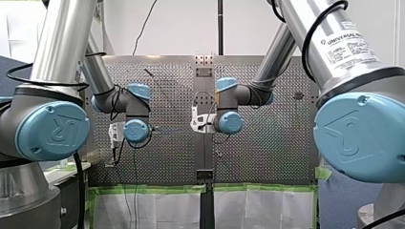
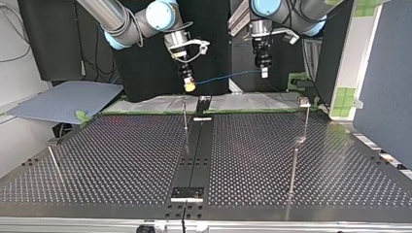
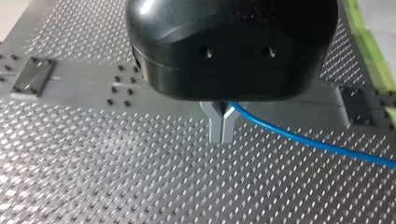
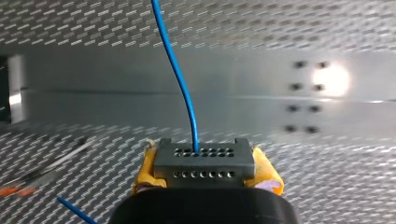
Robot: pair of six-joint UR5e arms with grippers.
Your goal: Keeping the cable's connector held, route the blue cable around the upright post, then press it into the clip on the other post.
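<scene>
My right gripper [image 2: 189, 86] has its yellow pads [image 4: 148, 171] clamped on the grey multi-hole connector [image 4: 204, 163]. From it the blue cable [image 2: 226, 76] runs (sagging slightly) across to my left gripper [image 3: 222, 128], whose metal fingers [image 3: 215, 122] are pinched together on it. Both hang well above the perforated table [image 2: 121, 160], near its far edge in the top view. Lower down, a thin upright post [image 2: 185, 116] stands near that edge's middle and a clip-topped post [image 2: 306, 121] near that view's far right corner, the cable above both.
</scene>
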